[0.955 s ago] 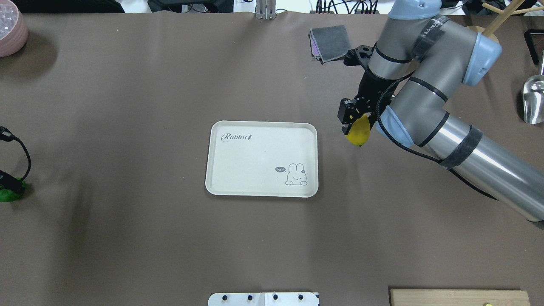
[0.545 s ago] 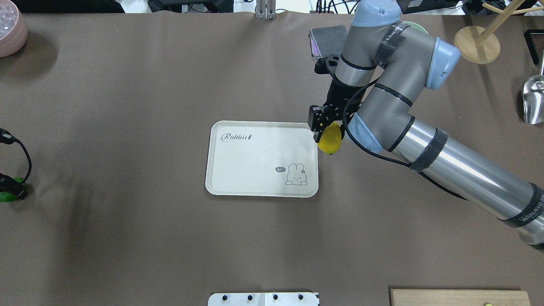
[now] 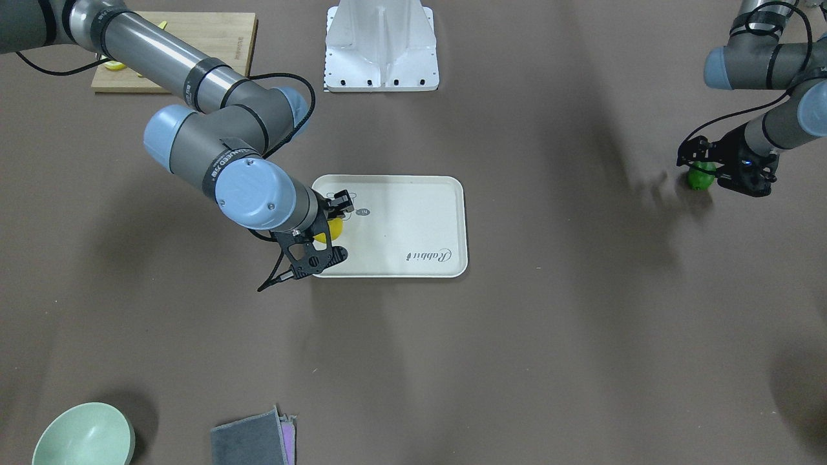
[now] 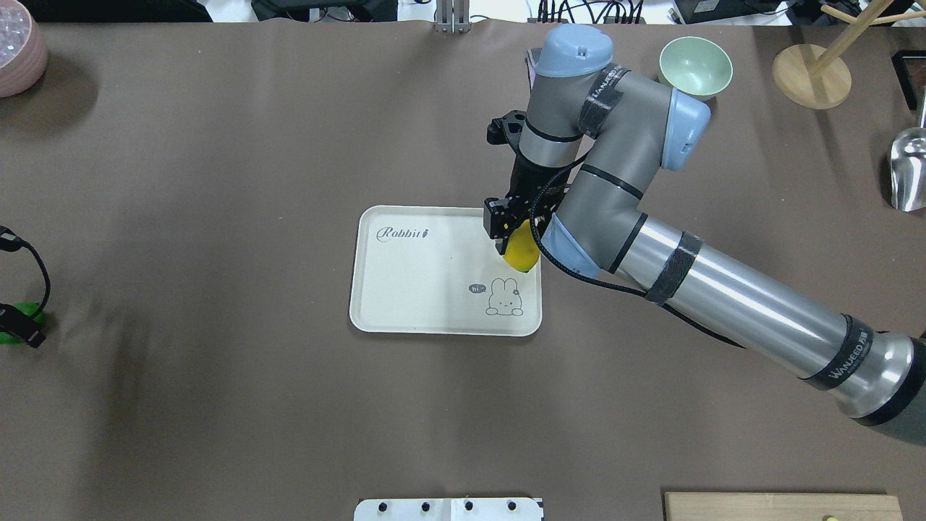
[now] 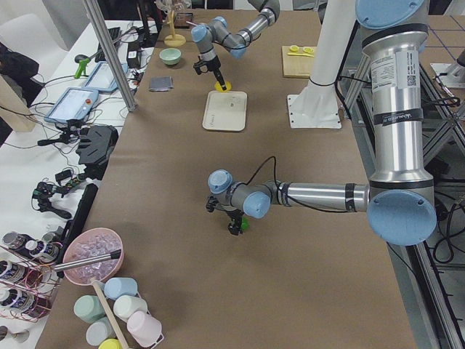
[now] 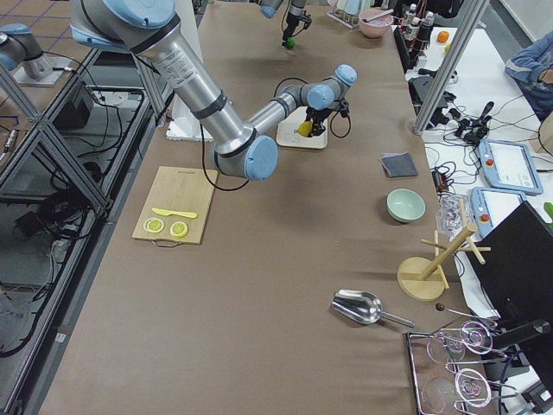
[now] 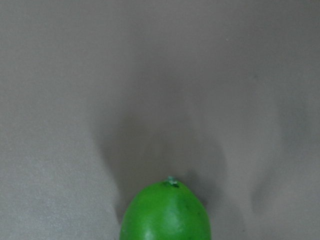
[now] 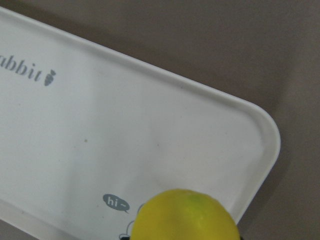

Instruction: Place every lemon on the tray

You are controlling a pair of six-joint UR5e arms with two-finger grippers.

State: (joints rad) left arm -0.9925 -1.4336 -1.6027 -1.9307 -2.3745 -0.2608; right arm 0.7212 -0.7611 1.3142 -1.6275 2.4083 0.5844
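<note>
My right gripper is shut on the yellow lemon and holds it over the right part of the cream tray, just above the rabbit drawing. The right wrist view shows that lemon over the tray. In the front view the lemon is at the tray's left end. My left gripper is at the far left table edge, open over the green lemon, which fills the bottom of the left wrist view.
A green bowl, a wooden stand and a metal scoop are at the back right. A pink bowl is back left. A grey cloth lies behind the right arm. The cutting board holds lemon slices.
My right arm has swung left with the yellow lemon, from beside the tray's right edge to over the tray. The left gripper has shifted slightly at the green lemon.
</note>
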